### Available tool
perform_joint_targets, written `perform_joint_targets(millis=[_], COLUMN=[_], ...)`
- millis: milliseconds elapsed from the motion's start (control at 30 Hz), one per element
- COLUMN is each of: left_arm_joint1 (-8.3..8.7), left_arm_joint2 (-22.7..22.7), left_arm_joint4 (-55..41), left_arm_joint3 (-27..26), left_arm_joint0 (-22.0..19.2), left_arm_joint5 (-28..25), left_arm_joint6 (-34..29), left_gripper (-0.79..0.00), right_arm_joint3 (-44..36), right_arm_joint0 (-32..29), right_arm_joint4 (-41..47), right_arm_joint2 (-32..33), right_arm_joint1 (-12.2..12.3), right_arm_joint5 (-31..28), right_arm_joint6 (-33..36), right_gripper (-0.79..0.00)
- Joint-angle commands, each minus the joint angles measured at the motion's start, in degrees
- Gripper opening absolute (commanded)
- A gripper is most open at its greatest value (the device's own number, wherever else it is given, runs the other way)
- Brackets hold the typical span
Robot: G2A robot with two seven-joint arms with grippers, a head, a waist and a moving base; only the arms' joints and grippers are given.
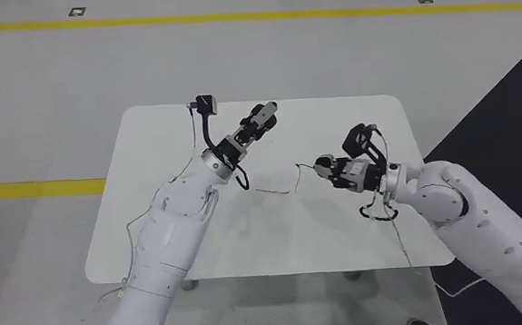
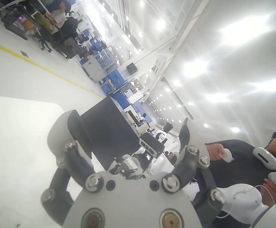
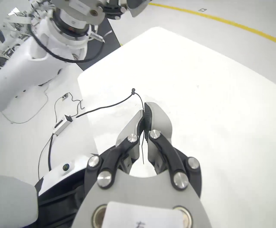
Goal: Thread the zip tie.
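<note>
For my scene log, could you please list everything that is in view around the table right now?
table: one, white, under both arms.
zip ties: two, one black, pinched in the right gripper, its free end trailing over the table, the other lying on the table.
floor lines: two, yellow, one beyond the table, one beside it.
dark panel: one, black, beside the table on the right arm's side.
left gripper: one, open, empty, raised over the table's far part.
right gripper: one, shut on a zip tie.
</note>
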Motion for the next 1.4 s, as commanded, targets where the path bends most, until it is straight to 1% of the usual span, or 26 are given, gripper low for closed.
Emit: perform_joint_targets(millis=[0, 133, 300, 533, 700, 733, 767, 800, 833, 900, 967, 1067, 1133, 1167, 1267, 1367], left_arm_joint1=[0.0, 0.0, 0.0, 0.0, 0.0, 0.0, 0.0, 0.0, 0.0, 0.0, 0.0, 0.0, 0.0, 0.0, 0.0, 0.0], left_arm_joint2=[0.0, 0.0, 0.0, 0.0, 0.0, 0.0, 0.0, 0.0, 0.0, 0.0, 0.0, 0.0, 0.0, 0.0, 0.0, 0.0], left_arm_joint4=[0.0, 0.0, 0.0, 0.0, 0.0, 0.0, 0.0, 0.0, 0.0, 0.0, 0.0, 0.0, 0.0, 0.0, 0.0, 0.0], left_arm_joint3=[0.0, 0.0, 0.0, 0.0, 0.0, 0.0, 0.0, 0.0, 0.0, 0.0, 0.0, 0.0, 0.0, 0.0, 0.0, 0.0], left_arm_joint0=[0.0, 0.0, 0.0, 0.0, 0.0, 0.0, 0.0, 0.0, 0.0, 0.0, 0.0, 0.0, 0.0, 0.0, 0.0, 0.0], left_arm_joint5=[0.0, 0.0, 0.0, 0.0, 0.0, 0.0, 0.0, 0.0, 0.0, 0.0, 0.0, 0.0, 0.0, 0.0, 0.0, 0.0], left_arm_joint6=[0.0, 0.0, 0.0, 0.0, 0.0, 0.0, 0.0, 0.0, 0.0, 0.0, 0.0, 0.0, 0.0, 0.0, 0.0, 0.0], left_gripper=[0.0, 0.0, 0.0, 0.0, 0.0, 0.0, 0.0, 0.0, 0.0, 0.0, 0.0, 0.0, 0.0, 0.0, 0.0, 0.0], right_arm_joint3=[2.45, 6.19, 9.42, 13.64, 15.08, 15.45, 15.79, 15.96, 16.09, 15.99, 15.54, 14.47, 13.44, 12.69, 10.49, 7.4], right_arm_joint0=[4.23, 9.38, 13.17, 14.95, 15.16, 14.97, 14.88, 14.84, 14.84, 14.65, 14.21, 13.12, 12.12, 11.52, 9.07, 5.46], right_arm_joint4=[-2.78, -6.24, -8.53, -9.21, -9.21, -9.03, -8.81, -8.76, -8.97, -9.66, -10.19, -12.87, -13.61, -14.12, -16.62, -20.76], right_arm_joint2=[-4.23, -10.48, -16.14, -20.02, -20.45, -20.34, -20.12, -19.97, -19.87, -19.4, -18.77, -17.84, -16.4, -15.54, -11.97, -7.44], right_arm_joint1=[-1.59, -4.36, -7.12, -9.35, -10.27, -10.41, -10.53, -10.64, -10.72, -10.86, -10.9, -10.7, -10.42, -10.21, -9.2, -7.9], right_arm_joint5=[1.93, 4.26, 4.22, 3.06, 2.98, 3.17, 3.3, 3.36, 3.4, 4.02, 4.13, 4.16, 4.37, 4.63, 6.25, 8.57], right_arm_joint6=[0.06, 1.11, 4.23, 9.31, 8.97, 8.3, 7.58, 7.09, 7.03, 5.6, 3.73, 0.93, -2.07, -3.61, -8.56, -15.72], right_gripper=[-0.785, -0.785, -0.785, -0.785, -0.785, -0.668, -0.622, -0.603, -0.563, -0.391, -0.329, -0.055, -0.009, 0.0, 0.0, 0.0])
